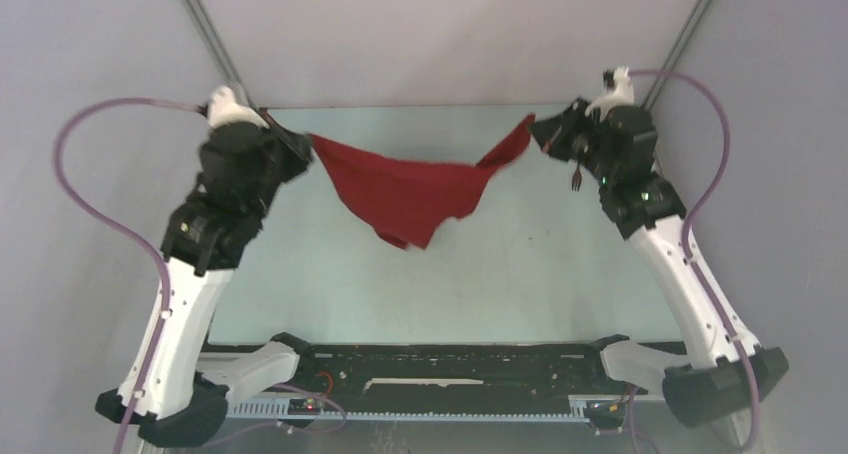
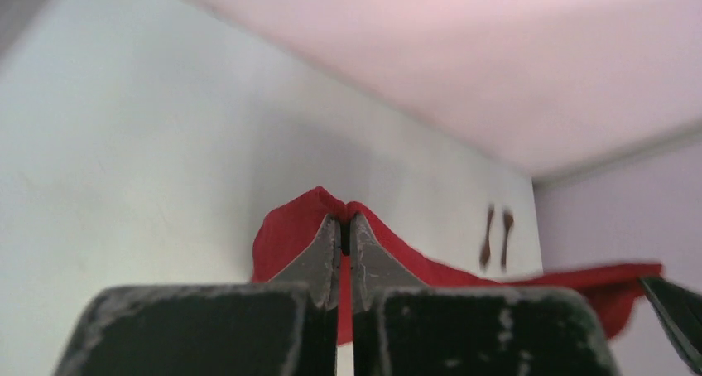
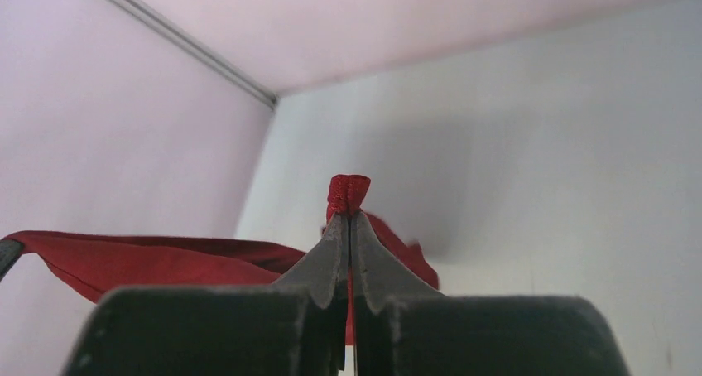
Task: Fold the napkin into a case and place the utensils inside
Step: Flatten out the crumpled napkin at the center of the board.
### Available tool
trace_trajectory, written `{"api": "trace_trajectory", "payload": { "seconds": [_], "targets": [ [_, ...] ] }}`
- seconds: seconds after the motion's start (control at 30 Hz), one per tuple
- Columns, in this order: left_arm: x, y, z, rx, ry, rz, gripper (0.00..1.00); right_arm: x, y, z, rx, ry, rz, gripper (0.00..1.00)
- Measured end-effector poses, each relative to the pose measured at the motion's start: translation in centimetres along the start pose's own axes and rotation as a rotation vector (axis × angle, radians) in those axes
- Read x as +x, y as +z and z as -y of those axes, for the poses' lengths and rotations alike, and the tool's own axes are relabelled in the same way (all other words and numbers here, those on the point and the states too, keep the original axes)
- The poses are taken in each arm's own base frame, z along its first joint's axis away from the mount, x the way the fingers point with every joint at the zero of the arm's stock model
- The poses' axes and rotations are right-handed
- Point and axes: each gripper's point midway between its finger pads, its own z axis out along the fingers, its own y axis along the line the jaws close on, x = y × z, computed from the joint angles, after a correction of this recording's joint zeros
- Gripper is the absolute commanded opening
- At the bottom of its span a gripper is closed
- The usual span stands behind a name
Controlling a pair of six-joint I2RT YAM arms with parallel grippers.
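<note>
Napkin (image 1: 415,189) hangs across the upper middle of the frame, strung between my arms, its low tip sagging toward the table (image 1: 520,274); whether it touches, I cannot tell. My left gripper (image 1: 305,146) is pinched tight on one corner at upper left, and my right gripper (image 1: 538,132) is clamped on the opposite corner at upper right. I judge this spreads the cloth for laying flat before folding. Utensils (image 2: 506,235) lie on the table beside my right arm, apart from the cloth. No case is formed yet.
</note>
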Motion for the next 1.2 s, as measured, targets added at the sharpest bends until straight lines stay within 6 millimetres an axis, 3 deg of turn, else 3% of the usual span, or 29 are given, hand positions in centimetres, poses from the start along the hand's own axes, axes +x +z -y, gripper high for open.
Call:
{"api": "trace_trajectory", "payload": {
  "seconds": [0.13, 0.2, 0.3, 0.4, 0.63, 0.8, 0.97, 1.07, 1.2],
  "targets": [
    [-8.9, 2.0, 0.2, -0.055, 0.006, 0.151, 0.00, -7.3, 3.3, -3.9, -0.079, -0.011, 0.109, 0.00],
    [-14.2, 3.6, 2.1, -0.024, 0.009, 0.237, 0.00, -10.8, 5.6, -5.9, -0.130, -0.017, 0.159, 0.00],
    [-18.9, 6.3, 4.2, 0.010, 0.032, 0.308, 0.00, -14.4, 8.4, -8.5, -0.191, -0.015, 0.192, 0.00],
    [-19.7, 7.2, 4.7, 0.035, 0.053, 0.306, 0.00, -16.7, 9.4, -10.6, -0.244, -0.018, 0.214, 0.00],
    [-16.6, 5.2, 2.5, 0.012, 0.071, 0.253, 0.00, -17.3, 9.0, -11.5, -0.266, -0.021, 0.210, 0.00],
    [-19.3, 5.4, 2.7, 0.018, 0.055, 0.349, 0.00, -17.8, 10.4, -11.5, -0.271, -0.025, 0.226, 0.00],
    [-24.3, 9.6, 4.3, 0.056, 0.042, 0.457, 0.00, -19.7, 14.1, -11.0, -0.298, -0.028, 0.284, 0.00],
    [-25.2, 12.2, 3.9, 0.064, 0.038, 0.480, 0.00, -19.4, 16.3, -9.2, -0.283, -0.007, 0.280, 0.00],
    [-25.1, 14.0, 3.4, 0.077, 0.024, 0.484, 0.00, -19.8, 17.3, -8.3, -0.283, 0.007, 0.298, 0.00]
  ]
}}
